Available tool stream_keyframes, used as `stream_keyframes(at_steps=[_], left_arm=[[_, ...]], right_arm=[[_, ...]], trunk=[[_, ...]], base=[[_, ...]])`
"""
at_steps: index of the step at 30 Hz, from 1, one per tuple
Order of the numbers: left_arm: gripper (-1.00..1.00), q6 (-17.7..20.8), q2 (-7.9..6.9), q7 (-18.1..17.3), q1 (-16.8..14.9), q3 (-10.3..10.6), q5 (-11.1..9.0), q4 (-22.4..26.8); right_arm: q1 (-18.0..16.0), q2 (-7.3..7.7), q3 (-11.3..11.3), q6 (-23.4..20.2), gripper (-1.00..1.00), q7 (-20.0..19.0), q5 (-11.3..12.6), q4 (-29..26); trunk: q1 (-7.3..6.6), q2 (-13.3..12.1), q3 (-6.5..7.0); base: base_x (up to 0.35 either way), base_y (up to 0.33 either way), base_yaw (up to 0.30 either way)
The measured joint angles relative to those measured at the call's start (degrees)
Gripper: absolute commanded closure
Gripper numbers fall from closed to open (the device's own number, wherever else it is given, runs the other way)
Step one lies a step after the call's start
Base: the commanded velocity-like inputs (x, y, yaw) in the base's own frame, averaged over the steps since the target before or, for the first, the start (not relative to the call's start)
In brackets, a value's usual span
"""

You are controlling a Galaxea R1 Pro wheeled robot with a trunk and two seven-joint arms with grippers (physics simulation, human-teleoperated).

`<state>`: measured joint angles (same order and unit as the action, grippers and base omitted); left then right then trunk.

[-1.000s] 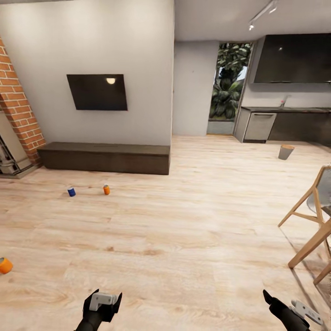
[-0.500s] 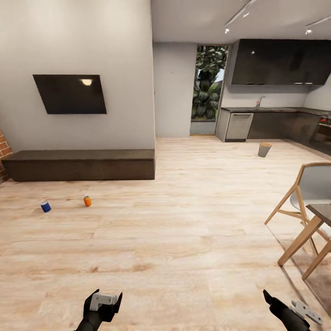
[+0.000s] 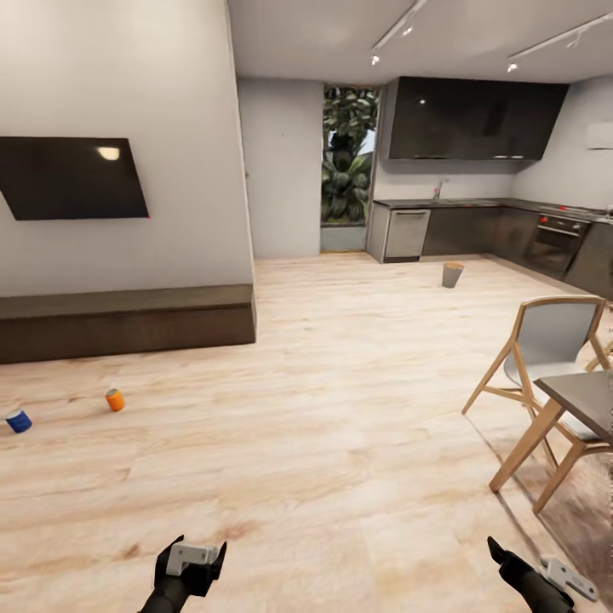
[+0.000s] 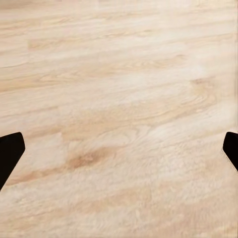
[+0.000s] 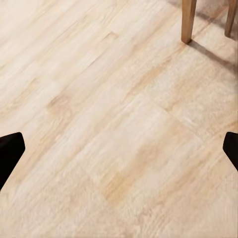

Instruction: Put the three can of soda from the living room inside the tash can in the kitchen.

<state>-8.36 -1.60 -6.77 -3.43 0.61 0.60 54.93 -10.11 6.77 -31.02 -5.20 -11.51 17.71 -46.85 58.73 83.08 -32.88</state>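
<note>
One orange soda can (image 3: 115, 400) lies on the wood floor in front of the long low dark cabinet (image 3: 128, 322), far ahead and left of my arms. The grey trash can (image 3: 453, 274) stands on the kitchen floor, far ahead to the right, before the dark cabinets. My left gripper (image 3: 191, 559) and right gripper (image 3: 521, 569) hang low at the near edge, both over bare floor. In the left wrist view the left gripper (image 4: 119, 153) is open with nothing between its fingertips. The right wrist view likewise has the right gripper (image 5: 119, 153) open and holding nothing.
A blue can (image 3: 18, 421) lies left of the orange one. A black TV (image 3: 72, 179) hangs on the wall. A wooden chair (image 3: 541, 353) and a dark table corner (image 3: 589, 402) stand at the right. Wide wood floor runs toward the kitchen counter (image 3: 460, 204).
The whole view has swung to the right, so the camera turned: fireplace and a near-left orange can left the picture, more kitchen shows. Both grippers keep their pose.
</note>
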Motion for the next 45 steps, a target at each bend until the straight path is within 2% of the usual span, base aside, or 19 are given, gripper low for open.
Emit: stream_keyframes(at_steps=[14,36,45], left_arm=[[-1.0,0.0,0.02,0.0,0.0,0.0,0.0,0.0],[-1.0,0.0,0.02,0.0,0.0,0.0,0.0,0.1],[-1.0,-0.1,0.02,0.0,0.0,-0.1,-0.1,0.1]], right_arm=[[0.0,0.0,0.0,0.0,-1.0,0.0,-0.2,0.0],[0.0,-0.08,0.1,0.0,-1.0,0.0,-0.2,0.0],[0.0,-0.01,0.0,0.0,-1.0,0.0,-0.1,0.0]], trunk=[[0.0,0.0,0.01],[0.0,0.0,0.01],[0.0,0.0,-0.03]], base=[[0.311,0.0,-0.134],[0.324,0.0,-0.018],[0.324,0.0,-0.141]])
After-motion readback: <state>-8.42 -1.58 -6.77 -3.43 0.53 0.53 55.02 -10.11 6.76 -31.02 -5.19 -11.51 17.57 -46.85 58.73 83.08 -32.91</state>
